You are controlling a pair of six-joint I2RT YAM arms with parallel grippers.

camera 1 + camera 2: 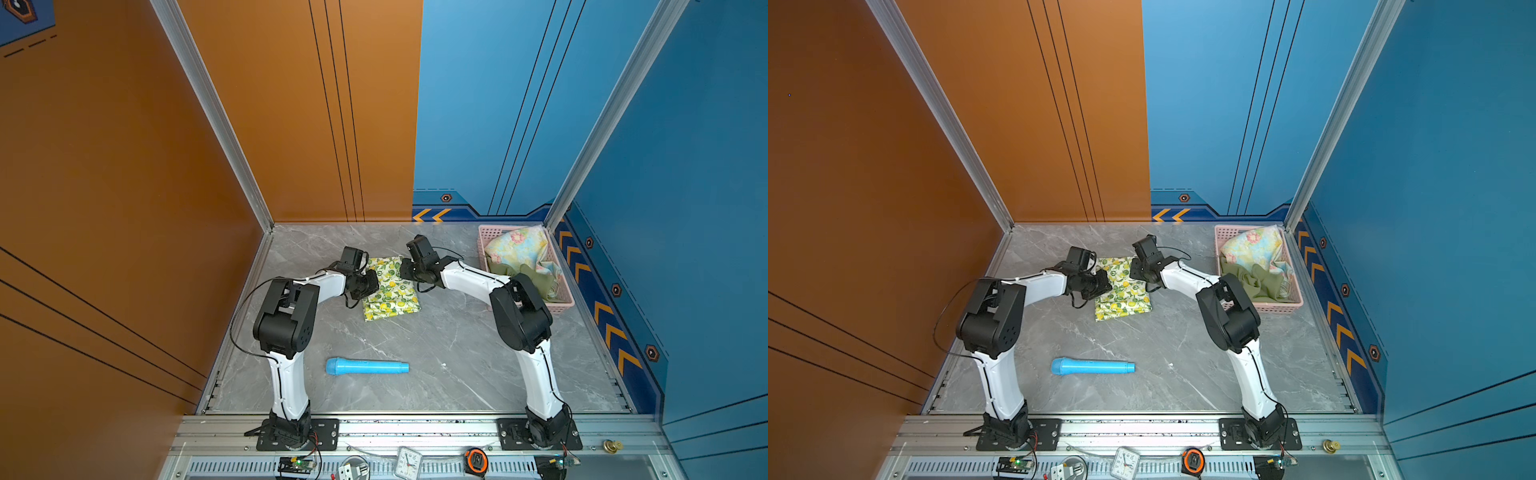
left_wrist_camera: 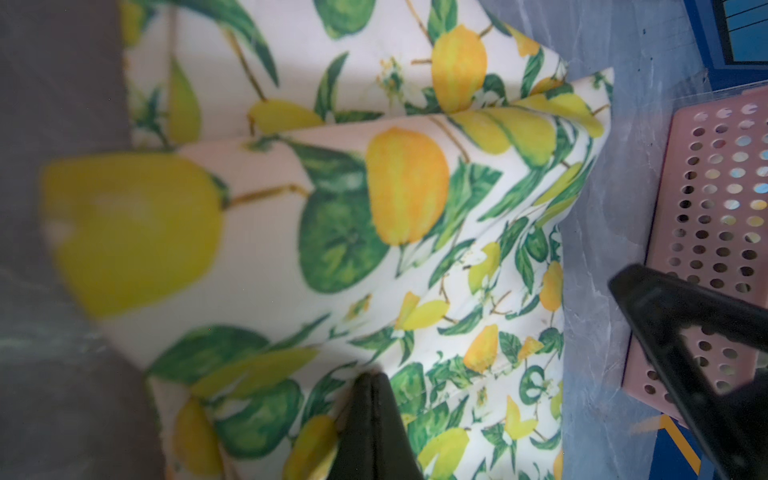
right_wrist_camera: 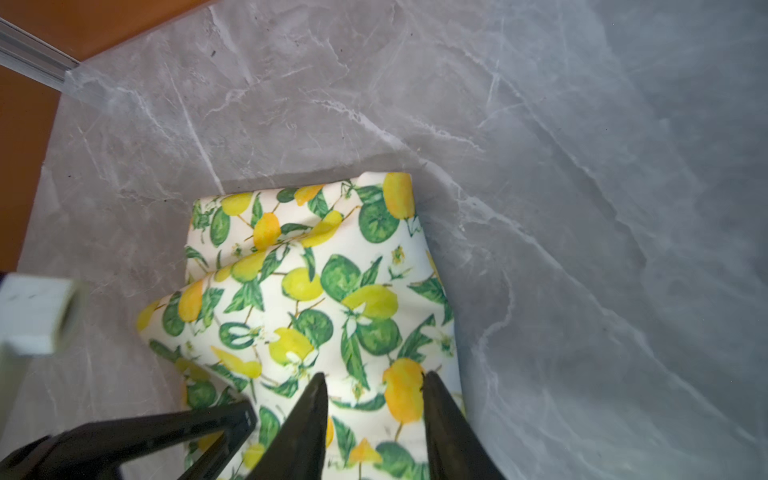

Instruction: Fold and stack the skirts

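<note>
Blue tube (image 1: 365,367) lying lower centre, folded lemon skirt (image 1: 390,291) flat at mid-frame, left gripper (image 2: 372,376) clenched, tips on its left edge, right gripper (image 3: 374,376) parted over its right edge, flowered skirt (image 1: 519,247) and green skirt (image 1: 536,278) heaped in pink basket (image 1: 557,308), right of centre.

Folded skirt (image 1: 390,291) mid-table, tube (image 1: 365,367) before it.
Basket (image 1: 483,241) in back right corner, two more skirts (image 1: 517,247) heaped inside.
</note>
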